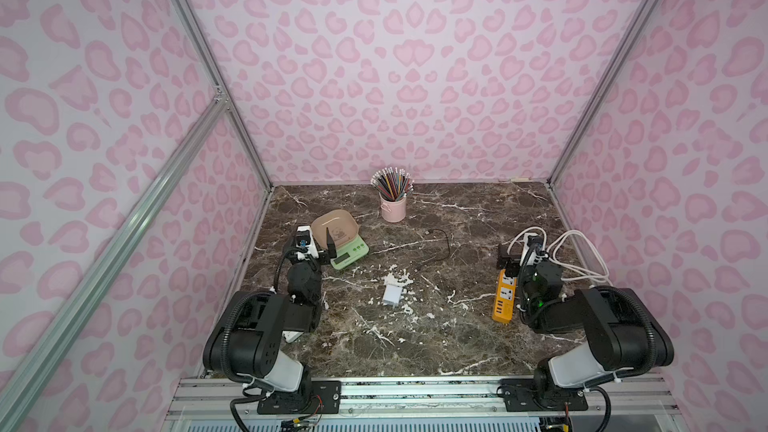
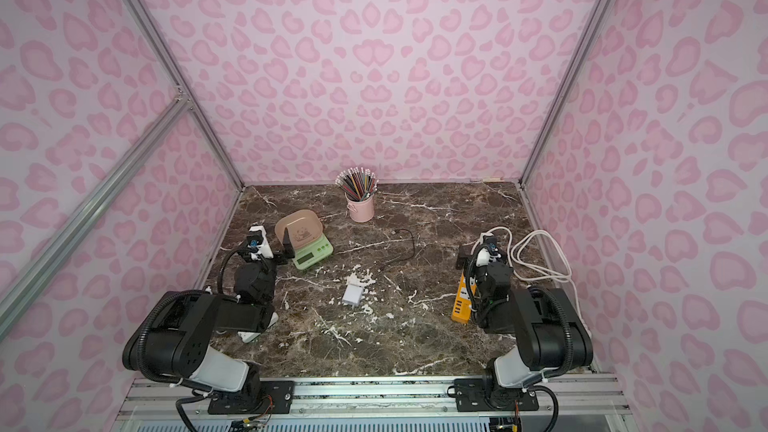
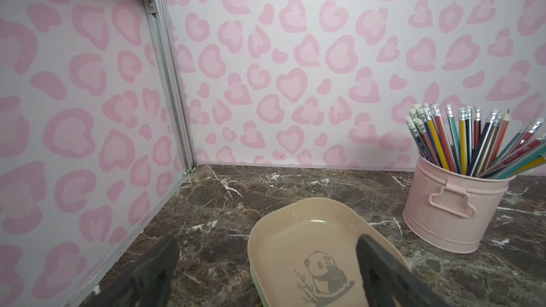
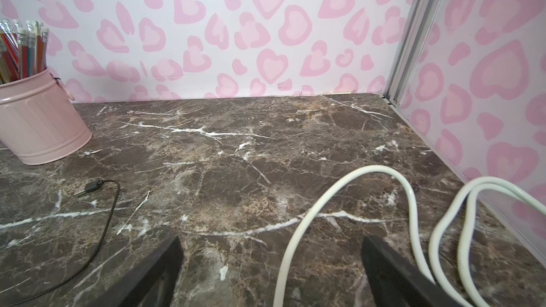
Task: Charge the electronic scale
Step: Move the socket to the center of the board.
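The electronic scale [image 1: 347, 249] [image 2: 309, 251] is pale green with a beige panda-print tray [image 3: 307, 240] and sits at the table's left. My left gripper [image 1: 318, 243] [image 3: 267, 245] hovers at it, open and holding nothing. One finger reaches over the tray, and the other is over bare table on the side towards the left wall. My right gripper [image 1: 515, 257] [image 4: 271, 242] is open at the table's right, low over the marble. The power strip's white cord [image 4: 298, 231] runs between its fingers, ungripped. A thin black USB cable [image 1: 444, 243] [image 4: 109, 217] lies loose mid-table.
A small white charger block [image 1: 391, 295] lies at the table's middle. An orange power strip [image 1: 503, 295] sits beside the right arm, its white cord [image 1: 582, 259] looping towards the right wall. A pink bucket of pencils [image 1: 392, 205] stands at the back. Walls close three sides.
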Controlling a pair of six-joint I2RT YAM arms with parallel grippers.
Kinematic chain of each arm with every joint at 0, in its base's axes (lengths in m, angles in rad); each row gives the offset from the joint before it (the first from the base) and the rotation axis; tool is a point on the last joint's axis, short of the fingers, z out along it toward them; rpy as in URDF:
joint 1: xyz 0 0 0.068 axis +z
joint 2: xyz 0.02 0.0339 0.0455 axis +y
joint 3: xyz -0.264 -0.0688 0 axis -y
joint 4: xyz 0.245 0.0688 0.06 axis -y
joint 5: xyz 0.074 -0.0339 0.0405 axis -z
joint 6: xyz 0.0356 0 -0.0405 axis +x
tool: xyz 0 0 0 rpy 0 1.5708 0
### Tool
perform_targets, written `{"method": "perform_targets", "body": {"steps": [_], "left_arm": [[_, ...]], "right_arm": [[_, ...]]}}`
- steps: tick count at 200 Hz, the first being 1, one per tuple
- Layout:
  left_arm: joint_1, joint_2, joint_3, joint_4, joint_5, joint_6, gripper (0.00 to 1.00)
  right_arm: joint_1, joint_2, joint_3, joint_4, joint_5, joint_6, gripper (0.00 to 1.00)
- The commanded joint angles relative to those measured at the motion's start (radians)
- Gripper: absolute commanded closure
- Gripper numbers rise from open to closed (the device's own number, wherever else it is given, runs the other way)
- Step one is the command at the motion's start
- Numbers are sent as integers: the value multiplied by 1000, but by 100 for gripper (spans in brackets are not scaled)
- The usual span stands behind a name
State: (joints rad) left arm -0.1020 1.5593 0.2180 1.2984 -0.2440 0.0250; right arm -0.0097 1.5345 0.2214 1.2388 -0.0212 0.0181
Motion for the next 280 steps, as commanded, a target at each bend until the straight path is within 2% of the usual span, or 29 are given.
{"method": "perform_targets", "body": {"steps": [1, 165, 181, 195, 232, 251, 266, 280], "left_arm": [[1, 0, 4, 24, 0, 1, 4], [0, -3, 1, 30, -4, 2, 4], [-6, -50, 41, -79, -10, 9, 5], [-22, -114, 100, -242, -44, 16, 5], [-152, -316, 165, -407, -148, 48, 4], [-243, -392, 220, -497, -192, 28, 5], [-301, -425, 278, -576, -166, -9, 4], [-325, -445, 309, -617, -94, -64, 4]], "right_arm": [[0, 2, 10, 16, 2, -3, 1], [-2, 1, 9, 18, 2, 0, 1], [-3, -1, 7, 24, 13, 8, 1], [-12, -24, 10, 19, 20, 26, 1], [-27, -186, 98, -271, 14, 46, 1], [-27, -275, 164, -428, 17, 118, 1], [-28, -330, 238, -582, 21, 214, 3], [-27, -362, 325, -770, 40, 341, 3]]}}
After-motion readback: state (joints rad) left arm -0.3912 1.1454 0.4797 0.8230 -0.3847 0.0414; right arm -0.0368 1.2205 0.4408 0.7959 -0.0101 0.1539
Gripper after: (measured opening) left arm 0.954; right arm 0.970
